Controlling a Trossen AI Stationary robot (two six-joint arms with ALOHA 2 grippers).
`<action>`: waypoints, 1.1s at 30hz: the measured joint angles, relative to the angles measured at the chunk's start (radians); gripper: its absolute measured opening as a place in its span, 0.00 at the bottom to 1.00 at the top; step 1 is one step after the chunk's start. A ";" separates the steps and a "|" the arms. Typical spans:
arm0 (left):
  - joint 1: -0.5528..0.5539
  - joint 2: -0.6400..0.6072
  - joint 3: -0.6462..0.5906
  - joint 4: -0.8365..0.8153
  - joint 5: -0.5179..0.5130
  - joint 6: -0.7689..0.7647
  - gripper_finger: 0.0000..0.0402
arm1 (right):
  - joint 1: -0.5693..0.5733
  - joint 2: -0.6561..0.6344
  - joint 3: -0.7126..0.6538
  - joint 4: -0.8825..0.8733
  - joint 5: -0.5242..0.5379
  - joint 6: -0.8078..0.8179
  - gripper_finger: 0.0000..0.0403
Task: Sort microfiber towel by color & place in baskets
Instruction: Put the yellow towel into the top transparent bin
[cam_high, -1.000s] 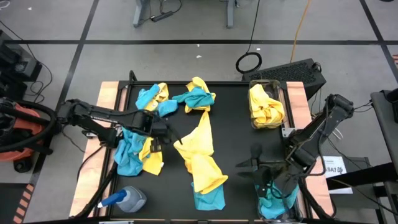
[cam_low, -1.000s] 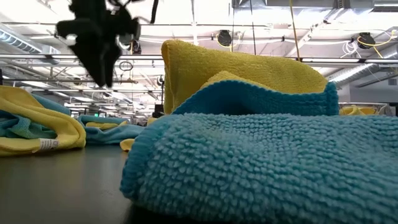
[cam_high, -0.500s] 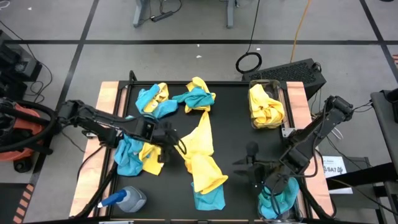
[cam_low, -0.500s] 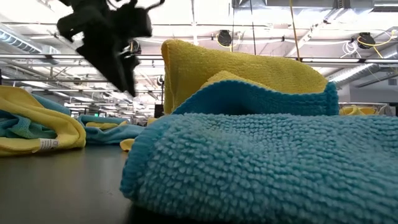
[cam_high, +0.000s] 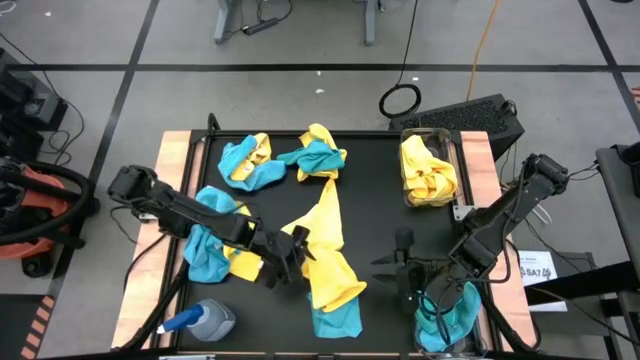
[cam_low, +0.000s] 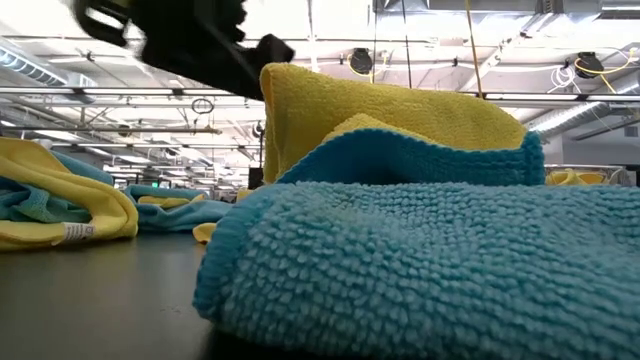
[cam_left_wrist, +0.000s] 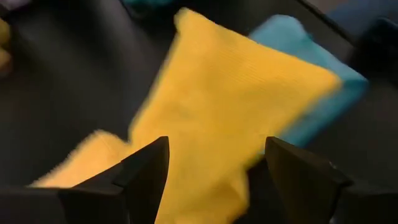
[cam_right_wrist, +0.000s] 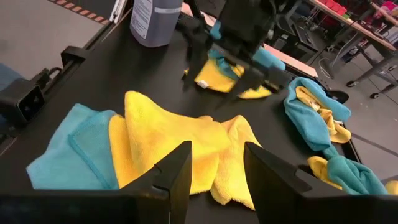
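Hovering left gripper (cam_high: 289, 262), fingers apart | yellow towel (cam_high: 325, 250) beneath | spray bottle (cam_high: 205, 320) near

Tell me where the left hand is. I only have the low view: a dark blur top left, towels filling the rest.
Observer: The high view puts the left hand over the long yellow towel mid-table.
Operator: Open?
Observer: Yes. The left wrist view shows its fingers apart, yellow cloth beyond the gap, nothing gripped.
Operator: Right arm?
Observer: The right hand is open and empty beside the near-right basket, which holds teal towels.
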 joint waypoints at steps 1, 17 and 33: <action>0.000 0.018 0.000 0.044 -0.013 0.008 0.68 | -0.003 0.000 0.000 0.001 0.000 0.000 0.34; 0.046 0.319 0.135 0.203 0.146 0.075 0.68 | -0.012 0.000 0.000 -0.018 0.007 0.034 0.34; 0.054 0.335 0.192 0.169 0.131 0.161 0.04 | -0.032 0.003 -0.069 -0.016 0.008 0.122 0.34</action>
